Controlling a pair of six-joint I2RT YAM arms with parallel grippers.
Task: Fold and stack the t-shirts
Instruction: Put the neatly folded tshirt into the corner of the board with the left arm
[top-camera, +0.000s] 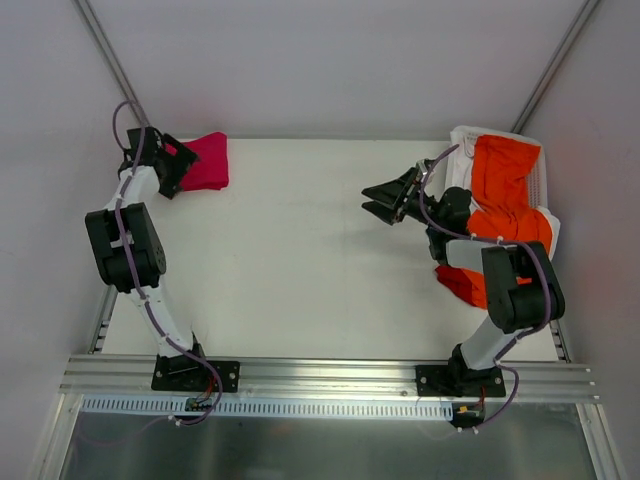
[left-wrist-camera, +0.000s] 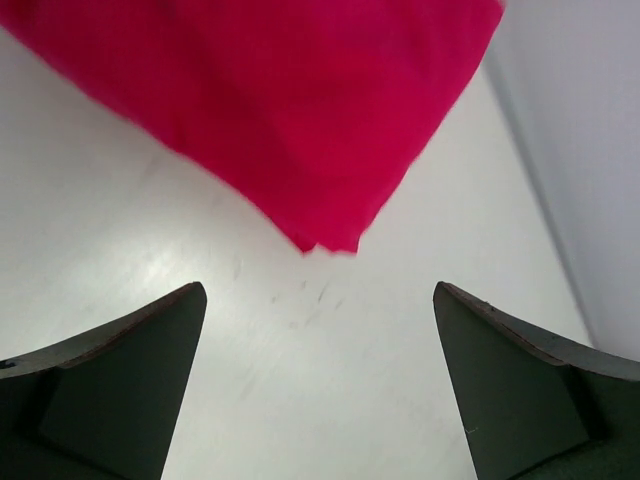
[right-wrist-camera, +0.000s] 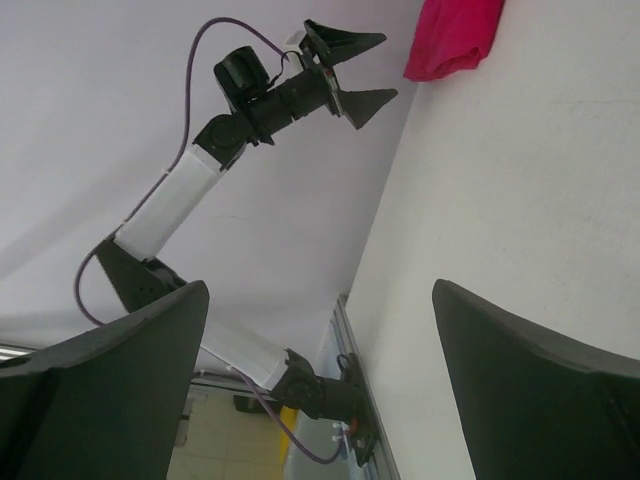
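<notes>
Shirts: crimson shirt (top-camera: 205, 160) folded at 10 o'clock, orange shirt (top-camera: 505, 185) heaped at 2. Left end effector (left-wrist-camera: 320, 290) and right end effector (top-camera: 368, 199) gape wide, empty. Orange shirt likely needs grasping and spreading next.

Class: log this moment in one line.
left gripper open, short of crimson t-shirt; right gripper open, empty; orange t-shirt crumpled at right; shirts unstacked
</notes>
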